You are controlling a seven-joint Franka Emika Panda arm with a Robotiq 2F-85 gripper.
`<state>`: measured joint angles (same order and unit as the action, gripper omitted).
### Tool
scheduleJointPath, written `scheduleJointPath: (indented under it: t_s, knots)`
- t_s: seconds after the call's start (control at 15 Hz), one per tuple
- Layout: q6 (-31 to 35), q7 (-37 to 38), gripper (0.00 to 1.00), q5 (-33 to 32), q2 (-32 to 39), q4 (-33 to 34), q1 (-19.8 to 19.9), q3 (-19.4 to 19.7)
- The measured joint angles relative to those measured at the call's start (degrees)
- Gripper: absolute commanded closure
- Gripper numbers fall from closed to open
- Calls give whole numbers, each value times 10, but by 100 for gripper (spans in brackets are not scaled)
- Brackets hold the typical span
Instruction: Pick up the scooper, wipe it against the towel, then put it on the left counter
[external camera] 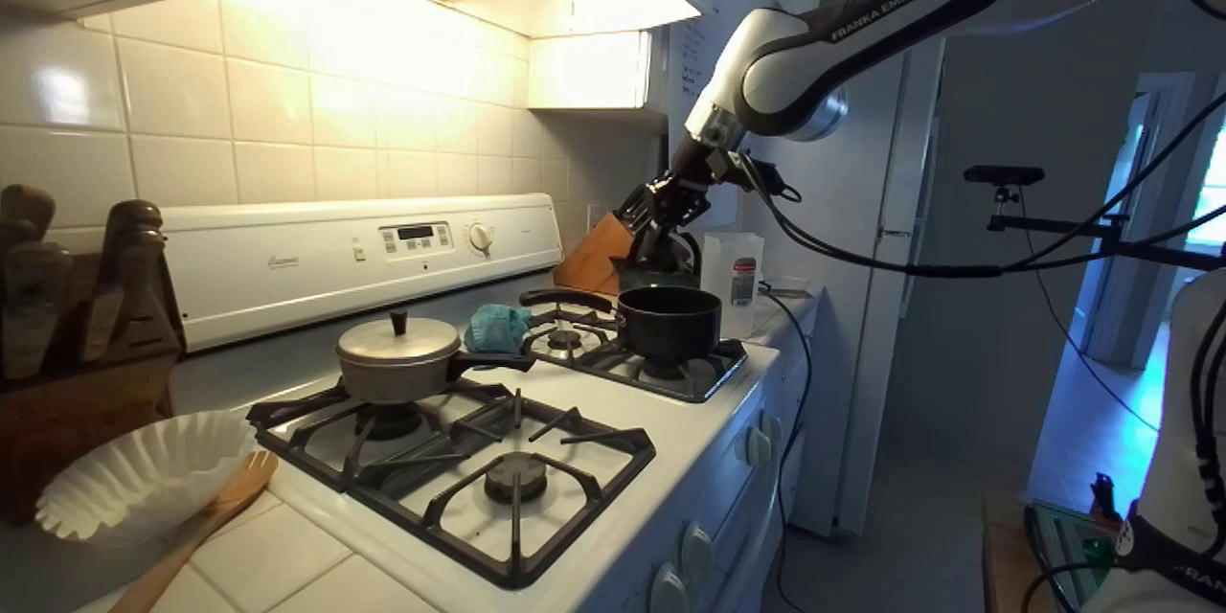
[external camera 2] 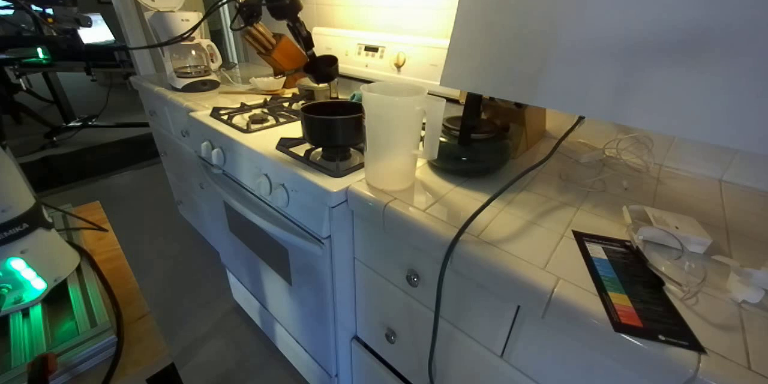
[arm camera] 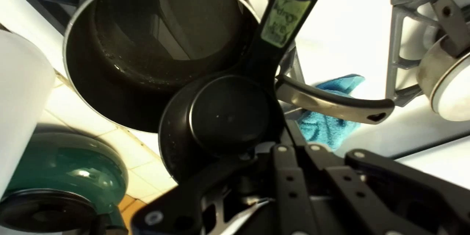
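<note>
Towel [arm camera: 326, 130] lies right of the scooper [arm camera: 229, 114] in wrist view, just past the tool [arm camera: 295, 134], partly hidden by the curved saucepan handle [arm camera: 330, 104]. Coming move seems to turn on that: sideways over the handle, then down onto cloth.

Scooper's long axis runs across that direction, not at the towel: cup sits by the fingertips, its own handle [arm camera: 270, 53] points up and slightly right in wrist view, away from the tool. Green label on it, text unreadable.

Tool is clamped on the scooper, fingers close together, seemingly pinching the cup's side; exact contact too dark to tell. In an exterior view the cup hangs above and apart from the black saucepan [external camera 2: 330, 123].

Single arm [external camera: 891, 24], so no choice of side. It reaches over the gas stove [external camera: 690, 445], wrist bent, tool steep and slanted down toward the backguard [external camera: 364, 259].

Pick-up looks done; put-down isn't. Whether any wiping has happened, can't tell. Likely snag: cup or scooper handle catching the saucepan's rim or handle on the way across. Towel, the probable drop spot, is not far from the scooper.
</note>
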<state>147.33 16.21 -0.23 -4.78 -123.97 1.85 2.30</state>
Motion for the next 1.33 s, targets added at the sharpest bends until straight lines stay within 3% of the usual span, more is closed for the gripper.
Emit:
scheduleJointPath:
  t_s: [0.47, 1.07, 1.33]
  knots:
    - [57, 0, 99, -20, 52, 72, 1, -10]
    - [47, 32, 97, -20, 235, 314, -22, -10]
    - [39, 47, 97, -20, 274, 364, -31, -5]
